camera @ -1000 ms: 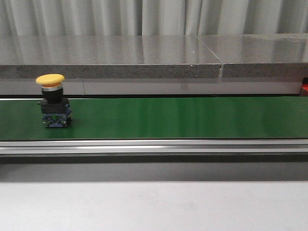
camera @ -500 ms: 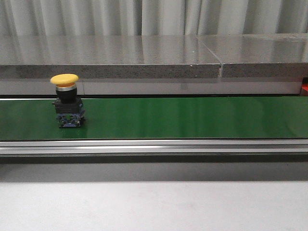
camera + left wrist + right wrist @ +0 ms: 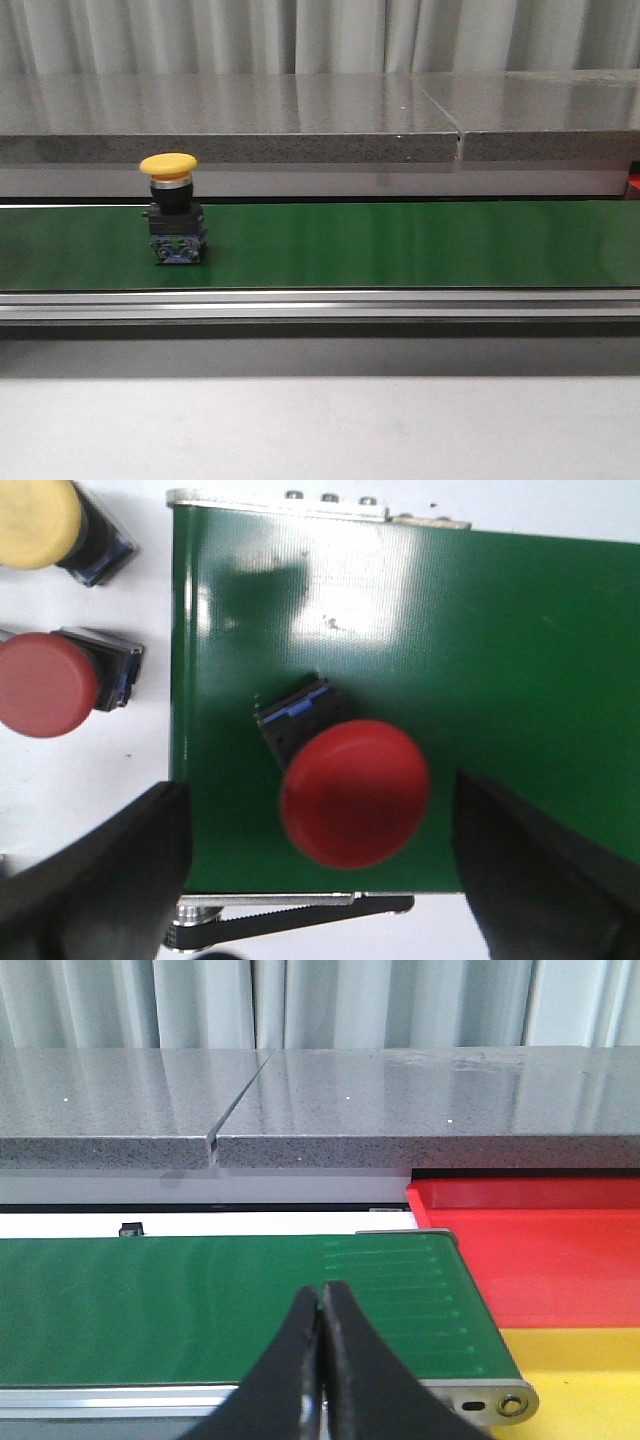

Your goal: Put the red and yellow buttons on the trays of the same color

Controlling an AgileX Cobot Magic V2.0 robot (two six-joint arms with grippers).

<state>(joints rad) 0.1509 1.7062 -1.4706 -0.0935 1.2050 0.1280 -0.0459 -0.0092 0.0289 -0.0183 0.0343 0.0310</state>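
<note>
Green belt had carried the yellow button rightward from its left end; pickup not yet due; red button sat upright near the belt's end edge between the left gripper, jaws apart; right gripper jaws together, beside red tray and yellow tray.

A green conveyor belt is carrying a yellow button, which is standing upright toward its left part. At the belt's end, a red button is sitting on the green surface. Two more buttons are resting on the white tabletop beside it.
</note>
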